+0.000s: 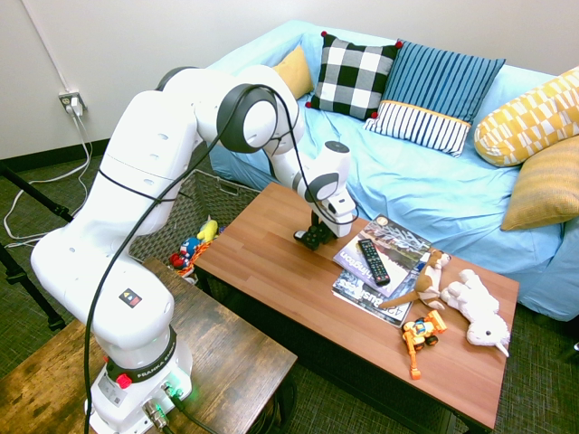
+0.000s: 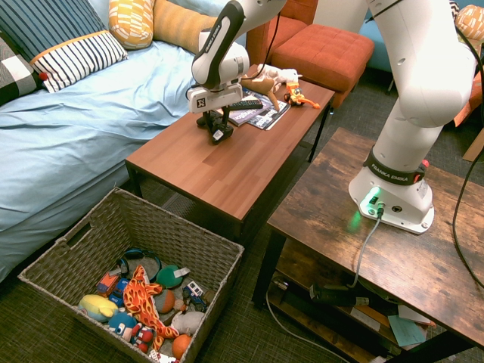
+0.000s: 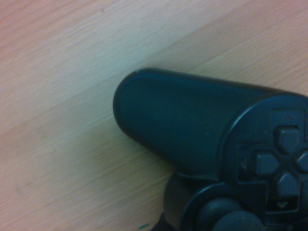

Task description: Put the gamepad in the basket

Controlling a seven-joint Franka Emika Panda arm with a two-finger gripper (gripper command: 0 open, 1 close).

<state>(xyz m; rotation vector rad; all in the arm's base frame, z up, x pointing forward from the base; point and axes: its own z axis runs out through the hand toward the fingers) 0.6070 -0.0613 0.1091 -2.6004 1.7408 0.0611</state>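
Right now, in the first exterior view, you have the gripper down at the coffee table, its fingers around a small black shape that reads as the gamepad. Whether they have closed on it or only straddle it, you cannot tell from here. Just beside it lie the magazines with the remote on top, so coming straight down from above keeps you clear of them. The basket sits on the floor off the table's far end, beyond the arm.

From the second exterior view, the gamepad looks to be at or barely above the tabletop under the gripper. The basket stands well apart, below the table's near end and already holding many toys, so you will probably need to lift, carry past the table edge and drop from above.

Close up in the wrist view, one rounded handle of the gamepad and its direction pad fill the picture over the wood grain.
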